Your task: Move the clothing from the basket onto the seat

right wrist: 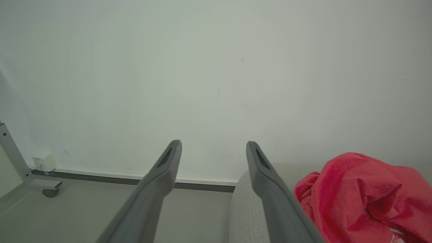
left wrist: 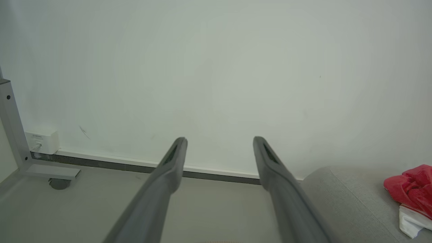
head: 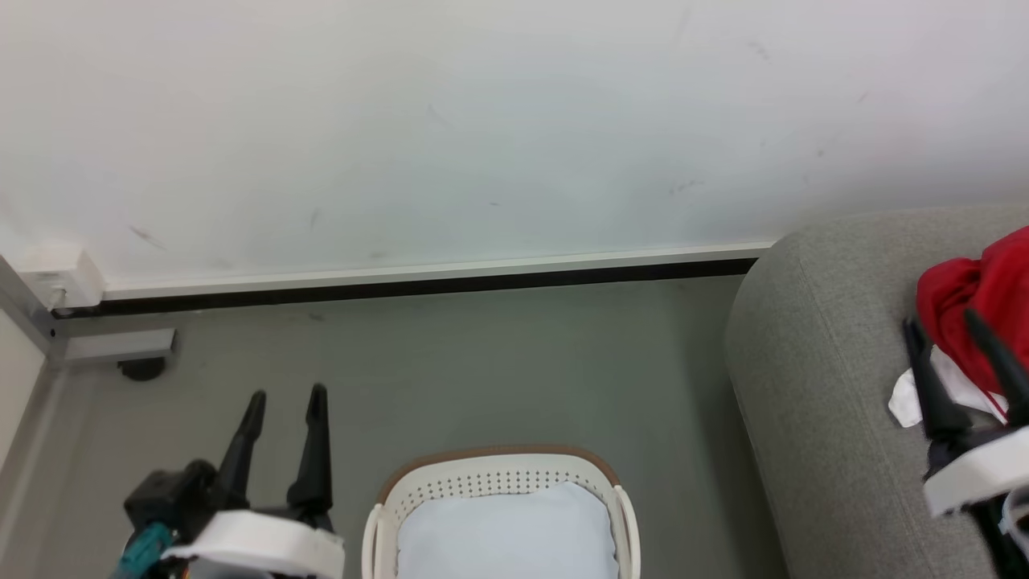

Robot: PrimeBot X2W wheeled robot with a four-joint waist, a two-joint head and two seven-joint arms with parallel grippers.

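Head view: red clothing lies on grey sofa, right gripper spread, empty, just beside it. Left gripper is spread near basket, which seems to still hold white clothing, tho cut off. L wrist: spread, empty. R wrist: same. Placing the red clothing looks done; next, back R arm off w/o snagging.

Open floor ahead, hemmed on three sides.
The wall closes the far end, the sofa bulks at right under a heap of clothing, a metal frame stands at left.
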